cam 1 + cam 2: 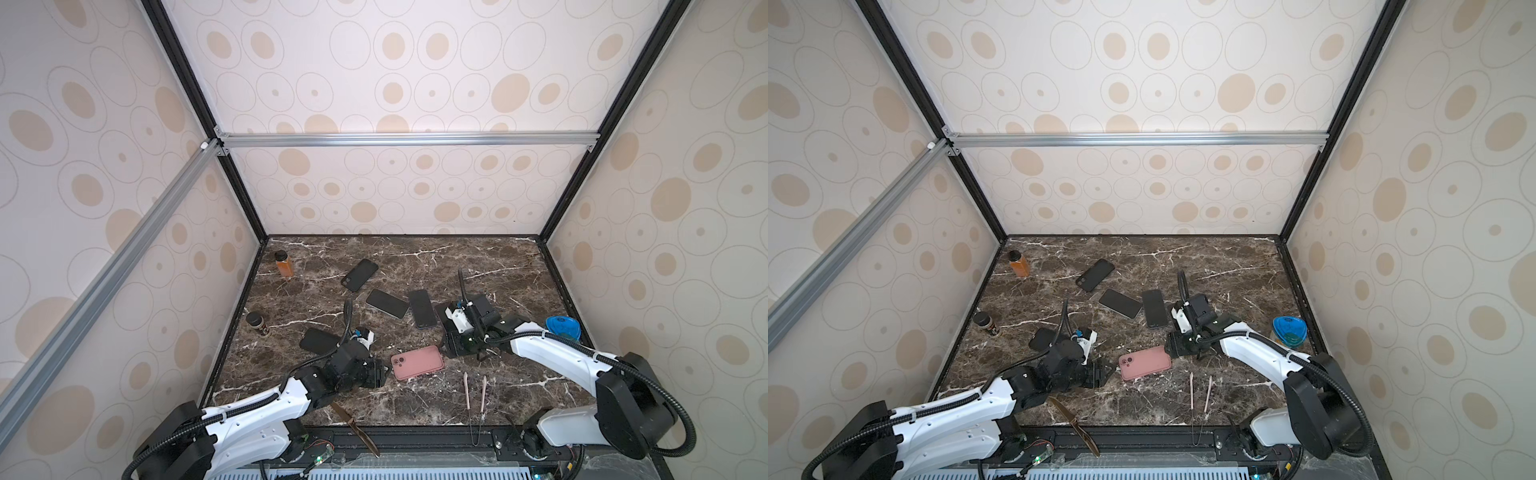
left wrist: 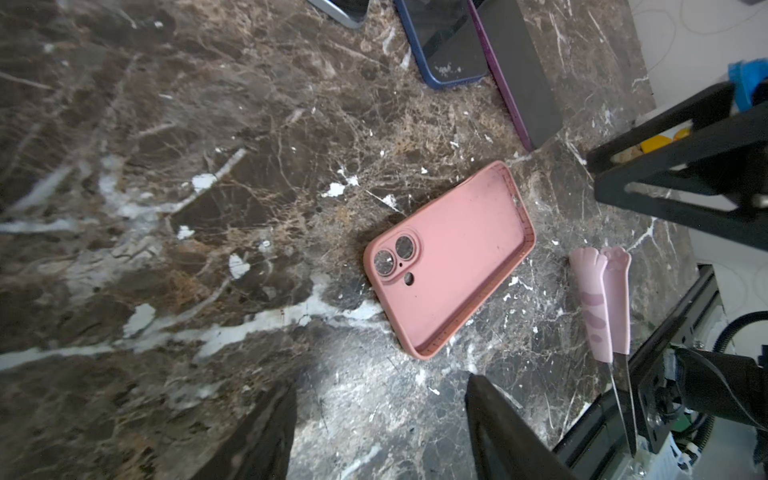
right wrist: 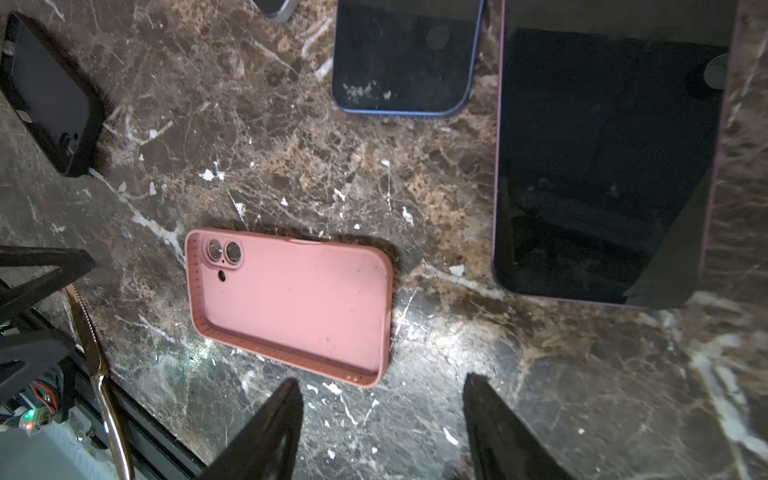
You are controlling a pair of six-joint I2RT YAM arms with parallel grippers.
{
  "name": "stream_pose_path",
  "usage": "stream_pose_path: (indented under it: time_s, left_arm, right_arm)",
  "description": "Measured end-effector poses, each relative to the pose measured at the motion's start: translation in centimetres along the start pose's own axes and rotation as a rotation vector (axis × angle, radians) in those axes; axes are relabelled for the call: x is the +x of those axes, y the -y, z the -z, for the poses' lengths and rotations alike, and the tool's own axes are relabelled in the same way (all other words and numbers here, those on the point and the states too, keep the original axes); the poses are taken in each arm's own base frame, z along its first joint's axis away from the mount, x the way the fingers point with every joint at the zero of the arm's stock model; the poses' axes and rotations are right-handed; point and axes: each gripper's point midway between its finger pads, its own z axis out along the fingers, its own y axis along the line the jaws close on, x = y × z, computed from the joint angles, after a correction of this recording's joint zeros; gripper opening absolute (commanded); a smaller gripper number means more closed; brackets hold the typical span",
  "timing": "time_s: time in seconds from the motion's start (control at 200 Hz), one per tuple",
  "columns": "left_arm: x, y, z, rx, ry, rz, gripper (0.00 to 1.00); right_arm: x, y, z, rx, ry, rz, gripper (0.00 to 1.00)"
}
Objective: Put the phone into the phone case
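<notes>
**A:** Where does the case sit?

**B:** The case (image 1: 417,362) lies flat on the table (image 1: 478,257), hollow side up. The marble shows through its lens holes in both wrist views.

**A:** And the phones?

**B:** All three lie outside the case, dark faces up. The blue phone (image 1: 422,308) is beyond the case, well apart from it. The silver phone (image 1: 387,303) is beyond the case and a little to the left. The purple phone (image 3: 602,166) is beyond the case and to the right, mostly hidden under the right arm in both top views.

**A:** What about the grippers?

**B:** The left gripper (image 1: 383,373) is low, just left of the case and clear of it. Its fingers (image 2: 266,432) stand apart with only bare marble between them, so it holds nothing. The right gripper (image 1: 449,344) is just right of the case, by its far corner. Its jaws are spread too, with nothing between them. In its wrist view the case's nearest corner lies just ahead of the fingertips.

**A:** Anything else nearby?

**B:** The tongs (image 1: 476,395) lie in front of the case, to the right. The knife (image 1: 355,428) lies in front of the case to the left, over the table's front edge. A black case (image 1: 319,340) lies left of the case, past the left gripper.
</notes>
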Motion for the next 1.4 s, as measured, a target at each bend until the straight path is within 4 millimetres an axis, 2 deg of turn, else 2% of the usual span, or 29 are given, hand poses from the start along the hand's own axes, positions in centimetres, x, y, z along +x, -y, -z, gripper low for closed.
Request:
stream_pose_path:
  time_s: [0.12,0.395,0.75,1.03,1.395]
  left_arm:
    - [0.2,0.6,-0.5,0.044,0.0,0.019,0.56]
    - [1.4,0.3,-2.0,0.057,-0.046,0.048,0.44]
    - [2.6,-0.4,-3.7,0.036,-0.098,0.056,0.36]
    - [1.7,0.7,-5.2,0.051,-0.103,0.027,0.33]
    - [0.7,1.2,-6.5,0.033,-0.098,0.003,0.3]
  right_arm:
    - [0.6,0.0,-0.9,-0.012,-0.024,-0.029,0.59]
    - [1.3,-0.3,-2.2,-0.037,-0.054,-0.058,0.56]
    - [2.4,0.0,-2.9,-0.038,-0.081,-0.081,0.56]
    - [2.6,-0.6,-3.1,-0.065,-0.093,-0.079,0.54]
    - [2.8,-1.2,-3.5,-0.105,-0.111,-0.093,0.5]
